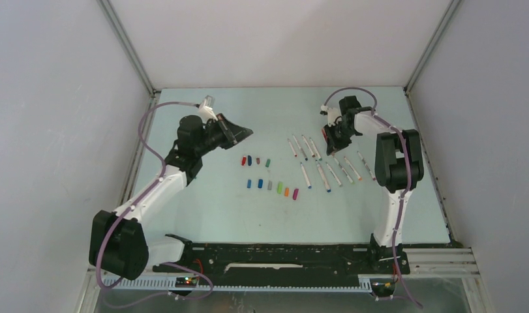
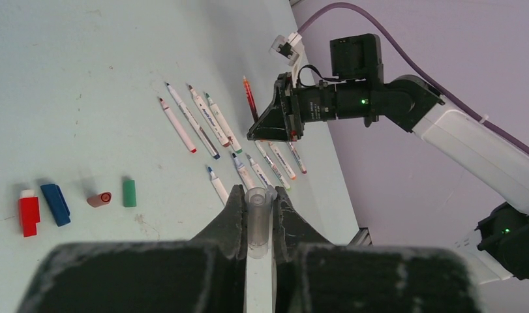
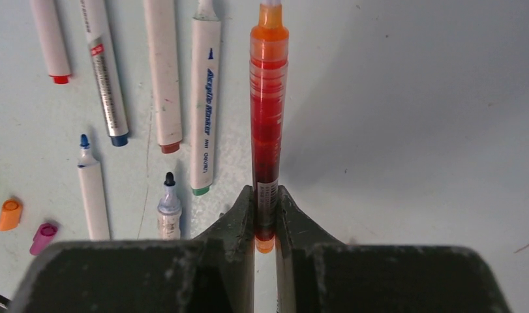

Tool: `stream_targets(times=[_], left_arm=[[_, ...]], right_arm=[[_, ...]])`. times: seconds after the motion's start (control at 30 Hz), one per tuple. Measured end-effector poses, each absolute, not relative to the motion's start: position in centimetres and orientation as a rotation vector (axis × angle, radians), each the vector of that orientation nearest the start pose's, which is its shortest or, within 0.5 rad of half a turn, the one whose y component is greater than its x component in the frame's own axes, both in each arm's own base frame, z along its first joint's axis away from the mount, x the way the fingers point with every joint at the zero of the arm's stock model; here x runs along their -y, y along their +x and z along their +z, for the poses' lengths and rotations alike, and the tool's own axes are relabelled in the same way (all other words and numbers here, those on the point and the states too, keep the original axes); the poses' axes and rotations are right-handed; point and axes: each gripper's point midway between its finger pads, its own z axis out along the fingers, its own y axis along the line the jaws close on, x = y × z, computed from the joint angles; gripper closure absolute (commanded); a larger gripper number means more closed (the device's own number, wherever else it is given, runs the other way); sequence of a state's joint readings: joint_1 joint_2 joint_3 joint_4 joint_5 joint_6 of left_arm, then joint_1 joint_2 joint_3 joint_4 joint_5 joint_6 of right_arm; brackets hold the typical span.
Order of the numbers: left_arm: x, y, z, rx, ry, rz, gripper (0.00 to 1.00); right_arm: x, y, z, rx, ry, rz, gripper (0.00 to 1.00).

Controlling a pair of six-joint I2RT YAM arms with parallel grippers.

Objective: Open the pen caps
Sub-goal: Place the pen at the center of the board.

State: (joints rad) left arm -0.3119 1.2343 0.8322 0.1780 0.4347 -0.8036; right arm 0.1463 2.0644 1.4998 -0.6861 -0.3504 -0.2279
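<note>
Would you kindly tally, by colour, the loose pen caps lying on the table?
Red plastic cap: 1
Blue plastic caps: 3
Brown plastic cap: 1
Green plastic caps: 2
Grey plastic cap: 1
Orange plastic cap: 1
Magenta plastic cap: 1
Total: 10

orange pen (image 3: 268, 117) tip cropped, end seemingly behind fingers (image 3: 239, 218)

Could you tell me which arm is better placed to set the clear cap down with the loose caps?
Left. The left gripper is shut on the clear cap, and the loose caps lie nearer it. The right gripper is shut on the red pen, near the other pens.
</note>
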Motion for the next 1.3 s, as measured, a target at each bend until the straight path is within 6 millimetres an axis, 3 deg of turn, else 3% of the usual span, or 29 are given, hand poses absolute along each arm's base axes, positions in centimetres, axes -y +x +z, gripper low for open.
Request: stream_targets(times=[0.37, 0.73, 0.97, 1.1, 1.3], left_arm=[[22.6, 33.9, 24.1, -1.941, -0.109, -1.187, 0.99], [25.2, 32.7, 22.5, -2.000, -0.054, -1.226, 0.98], [27.1, 31.9, 20.1, -2.080, -0.032, -1.226, 0.98], [28.2, 31.3, 17.3, -2.192, -0.020, -1.162, 0.97], [29.9, 31.7, 14.4, -2.348, 0.020, -0.973, 0.97]], right_arm=[[-11.0, 40.4, 1.3, -2.756, -0.576, 0.470, 0.77], [-11.2, 40.3, 1.4, -2.759, -0.577, 0.484, 0.72], [-11.8, 40.0, 1.9, -2.749, -0.583, 0.540, 0.66], [-12.2, 40.1, 3.7, -2.704, -0.591, 0.569, 0.66], [-13.4, 39.8, 10.4, -2.514, -0.667, 0.671, 0.64]])
